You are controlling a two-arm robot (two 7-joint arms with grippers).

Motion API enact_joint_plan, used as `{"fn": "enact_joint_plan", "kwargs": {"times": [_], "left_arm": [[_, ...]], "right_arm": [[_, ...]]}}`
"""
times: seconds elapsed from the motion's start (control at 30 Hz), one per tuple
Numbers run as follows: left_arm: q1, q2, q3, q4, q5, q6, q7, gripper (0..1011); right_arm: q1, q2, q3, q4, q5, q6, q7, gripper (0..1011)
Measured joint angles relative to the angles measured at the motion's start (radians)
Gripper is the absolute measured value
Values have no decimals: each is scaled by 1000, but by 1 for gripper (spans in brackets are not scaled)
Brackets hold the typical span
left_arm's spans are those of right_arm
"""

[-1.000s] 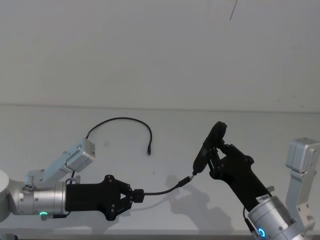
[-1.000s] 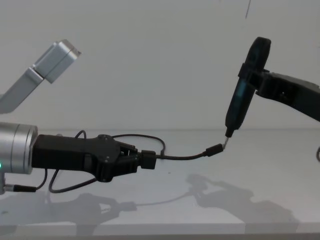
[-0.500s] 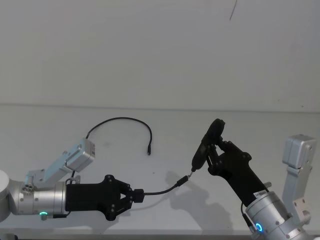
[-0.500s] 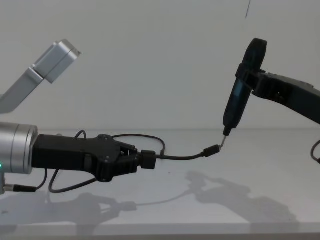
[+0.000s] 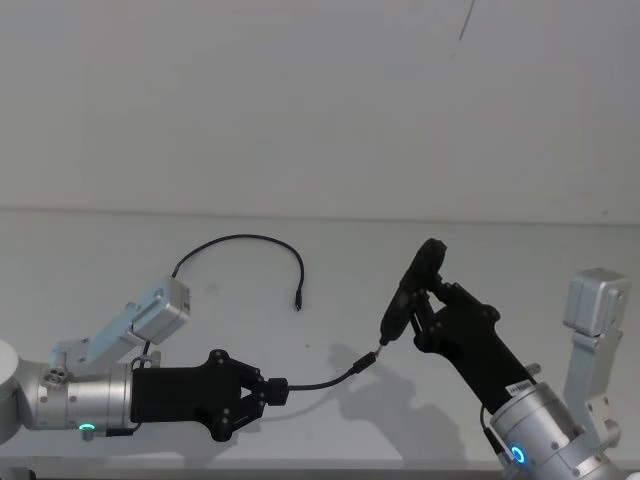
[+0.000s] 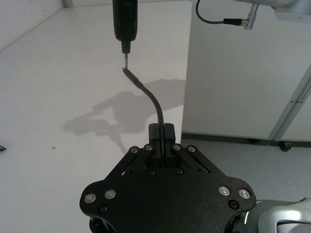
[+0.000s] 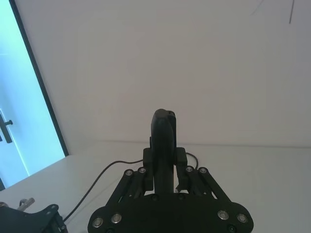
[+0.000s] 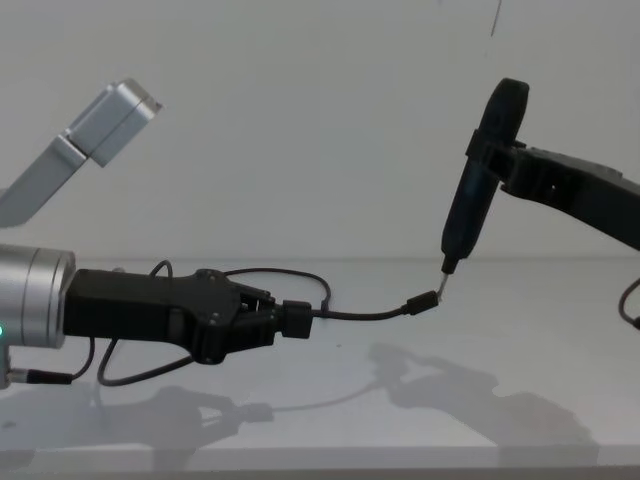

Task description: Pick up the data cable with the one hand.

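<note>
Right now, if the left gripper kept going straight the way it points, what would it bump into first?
Probably the pen-like tool in the right gripper; the left gripper already holds the data cable toward its tip, though depth is unclear.

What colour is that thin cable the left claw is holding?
Black; the data cable shows best in the head view, held by the left gripper.

Data cable [image 5: 245, 243] loops behind left gripper [image 5: 268, 391]; tool [image 5: 410, 292] right.

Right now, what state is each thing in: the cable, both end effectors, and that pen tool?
data cable: near end held off the table, far end lying loose.
left end effector: shut on the data cable.
right end effector: shut on the pen-like tool.
pen-like tool: tilted, tip at the cable's connector.
</note>
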Motion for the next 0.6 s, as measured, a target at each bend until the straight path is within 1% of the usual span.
{"fn": "enact_joint_plan", "kwargs": {"times": [0.6], "left_arm": [[0, 0, 0, 0, 0, 0, 0, 44]], "right_arm": [[2, 8, -8, -5, 12, 10, 10, 269]]}}
